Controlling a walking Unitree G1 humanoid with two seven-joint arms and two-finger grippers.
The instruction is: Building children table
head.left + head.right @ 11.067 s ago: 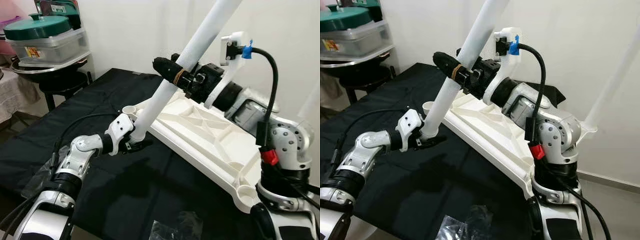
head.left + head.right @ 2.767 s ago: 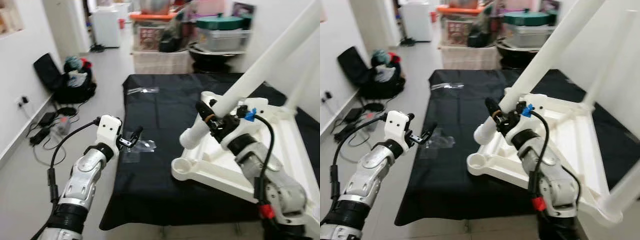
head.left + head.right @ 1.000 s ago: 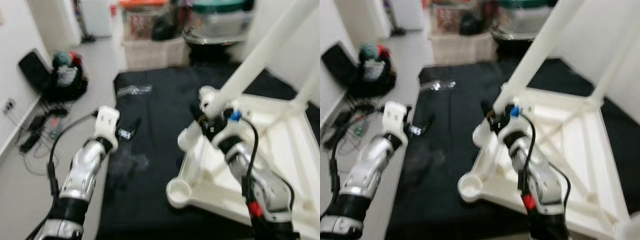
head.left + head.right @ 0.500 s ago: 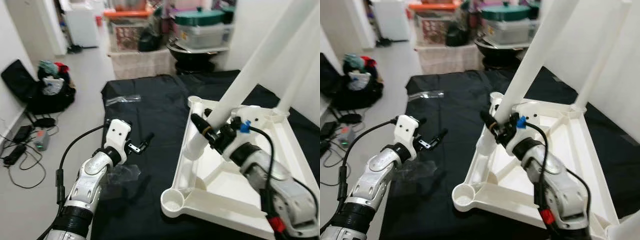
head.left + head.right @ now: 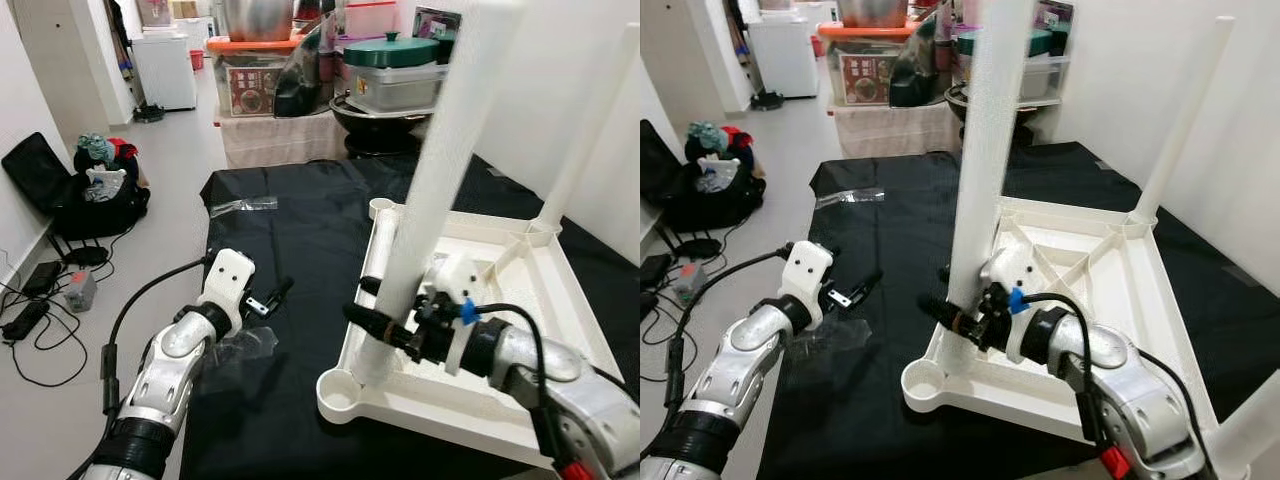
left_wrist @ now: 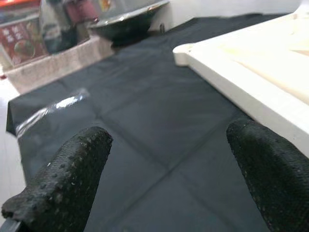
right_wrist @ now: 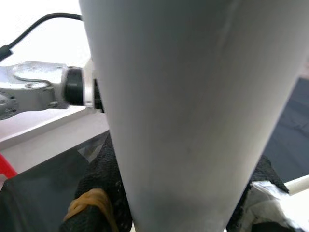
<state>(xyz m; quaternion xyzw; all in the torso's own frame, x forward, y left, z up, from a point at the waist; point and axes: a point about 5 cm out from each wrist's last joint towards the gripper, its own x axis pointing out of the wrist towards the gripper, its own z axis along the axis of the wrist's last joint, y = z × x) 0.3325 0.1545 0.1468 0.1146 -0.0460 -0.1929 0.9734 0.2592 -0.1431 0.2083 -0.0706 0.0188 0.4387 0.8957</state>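
Note:
The white table top (image 5: pixel 520 300) lies upside down on a black cloth (image 5: pixel 300 230). My right gripper (image 5: pixel 385 325) is shut on a long white leg (image 5: pixel 430 180), low on its shaft, with black fingers (image 7: pixel 99 188) on both sides. The leg stands nearly upright, its foot at the left rim just behind the empty near-left corner socket (image 5: pixel 342 388). Another leg (image 5: pixel 1180 120) rises from the far right corner. My left gripper (image 5: pixel 275 295) hovers open over the cloth to the left of the table top, its fingertips (image 6: pixel 63 179) wide apart.
A crumpled clear plastic bag (image 5: pixel 245 345) lies on the cloth under my left arm, and another wrapper (image 5: pixel 243 205) lies further back. Storage boxes and pots (image 5: pixel 390 75) stand behind. A black bag (image 5: pixel 60 190) and cables (image 5: pixel 40 300) lie on the floor at left.
The leg has swung from a slant to nearly upright, and my right gripper now holds it lower and nearer. The left gripper stays open beside the table top. The camera shifted.

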